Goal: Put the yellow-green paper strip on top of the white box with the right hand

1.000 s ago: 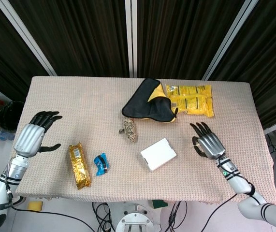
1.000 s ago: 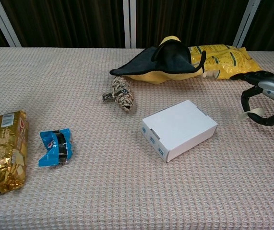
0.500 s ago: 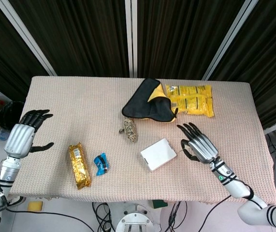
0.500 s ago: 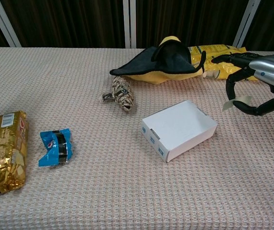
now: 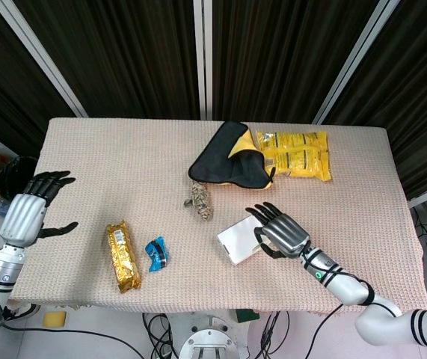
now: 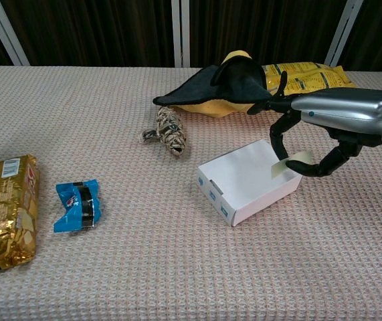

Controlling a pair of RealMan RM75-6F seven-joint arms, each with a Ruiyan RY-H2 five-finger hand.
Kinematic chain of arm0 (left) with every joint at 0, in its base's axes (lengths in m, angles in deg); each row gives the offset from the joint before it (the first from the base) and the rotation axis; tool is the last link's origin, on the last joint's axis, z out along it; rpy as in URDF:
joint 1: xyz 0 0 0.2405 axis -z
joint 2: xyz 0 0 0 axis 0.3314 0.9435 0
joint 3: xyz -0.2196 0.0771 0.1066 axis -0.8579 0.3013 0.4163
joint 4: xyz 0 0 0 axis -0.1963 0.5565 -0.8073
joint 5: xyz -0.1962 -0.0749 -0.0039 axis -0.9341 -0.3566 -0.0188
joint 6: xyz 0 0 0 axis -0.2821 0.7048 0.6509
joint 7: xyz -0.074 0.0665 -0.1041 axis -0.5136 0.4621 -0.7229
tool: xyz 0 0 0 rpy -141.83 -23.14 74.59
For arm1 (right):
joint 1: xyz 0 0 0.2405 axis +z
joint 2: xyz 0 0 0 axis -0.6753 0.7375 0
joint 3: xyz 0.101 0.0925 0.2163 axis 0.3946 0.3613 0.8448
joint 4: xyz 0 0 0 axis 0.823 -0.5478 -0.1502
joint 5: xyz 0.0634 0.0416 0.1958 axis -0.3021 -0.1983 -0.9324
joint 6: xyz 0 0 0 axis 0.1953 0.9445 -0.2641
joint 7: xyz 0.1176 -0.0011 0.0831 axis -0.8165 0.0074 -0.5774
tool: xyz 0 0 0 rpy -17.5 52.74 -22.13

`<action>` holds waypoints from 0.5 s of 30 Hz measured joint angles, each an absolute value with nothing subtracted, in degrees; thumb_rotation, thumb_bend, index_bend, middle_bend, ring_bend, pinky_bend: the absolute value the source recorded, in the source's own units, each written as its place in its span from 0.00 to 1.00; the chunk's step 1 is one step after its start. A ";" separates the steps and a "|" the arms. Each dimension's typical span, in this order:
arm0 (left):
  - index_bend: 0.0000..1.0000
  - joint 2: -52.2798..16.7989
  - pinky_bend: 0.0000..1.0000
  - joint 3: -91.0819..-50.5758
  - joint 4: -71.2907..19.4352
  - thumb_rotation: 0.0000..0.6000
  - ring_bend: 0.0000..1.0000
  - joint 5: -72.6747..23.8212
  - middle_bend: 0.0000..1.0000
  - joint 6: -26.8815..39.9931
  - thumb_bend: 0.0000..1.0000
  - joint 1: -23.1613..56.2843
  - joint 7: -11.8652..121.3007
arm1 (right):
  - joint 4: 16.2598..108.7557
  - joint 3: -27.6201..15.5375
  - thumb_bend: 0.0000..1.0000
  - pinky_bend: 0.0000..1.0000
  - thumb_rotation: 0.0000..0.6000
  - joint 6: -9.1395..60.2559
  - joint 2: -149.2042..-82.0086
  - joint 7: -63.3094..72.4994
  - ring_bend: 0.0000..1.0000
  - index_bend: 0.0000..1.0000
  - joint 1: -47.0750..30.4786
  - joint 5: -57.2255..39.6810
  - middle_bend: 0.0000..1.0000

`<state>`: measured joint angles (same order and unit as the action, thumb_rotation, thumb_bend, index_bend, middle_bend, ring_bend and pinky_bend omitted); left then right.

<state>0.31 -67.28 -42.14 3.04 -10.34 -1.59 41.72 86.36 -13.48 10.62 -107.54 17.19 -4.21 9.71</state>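
Note:
The white box (image 5: 237, 239) (image 6: 244, 178) lies flat near the table's middle front. My right hand (image 5: 279, 232) (image 6: 324, 124) hovers over the box's right end and pinches the yellow-green paper strip (image 6: 290, 161) between thumb and a finger; the strip hangs just above the box's top right edge. In the head view the hand hides the strip. My left hand (image 5: 28, 213) is open at the table's left edge, holding nothing, and lies outside the chest view.
A black and yellow cloth (image 5: 229, 159) (image 6: 224, 87) and a yellow snack bag (image 5: 294, 154) (image 6: 308, 79) lie behind the box. A woven rope bundle (image 5: 200, 200) (image 6: 167, 132), a blue wrapper (image 5: 157, 253) (image 6: 78, 204) and a gold packet (image 5: 123, 256) (image 6: 7, 210) lie to the left.
My right hand has carried the strip leftward from the table's right side to just over the box's right end. The left hand has drifted a little toward the table's left edge.

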 measured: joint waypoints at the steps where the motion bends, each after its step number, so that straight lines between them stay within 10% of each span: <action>1: 0.20 0.32 0.12 -67.28 -42.05 1.00 0.12 3.02 0.15 -10.33 0.01 -1.62 41.59 | 86.30 -13.29 0.45 0.00 1.00 10.12 -107.83 17.64 0.00 0.60 -3.86 8.99 0.01; 15: 0.20 0.58 0.12 -67.57 -41.66 1.00 0.12 2.87 0.15 -9.70 0.01 -1.45 41.04 | 82.50 -13.20 0.44 0.00 1.00 9.31 -111.76 21.32 0.00 0.61 -1.89 7.34 0.00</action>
<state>0.58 -67.57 -41.66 2.87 -9.70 -1.45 41.04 82.50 -13.20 9.31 -111.76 21.32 -1.89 7.34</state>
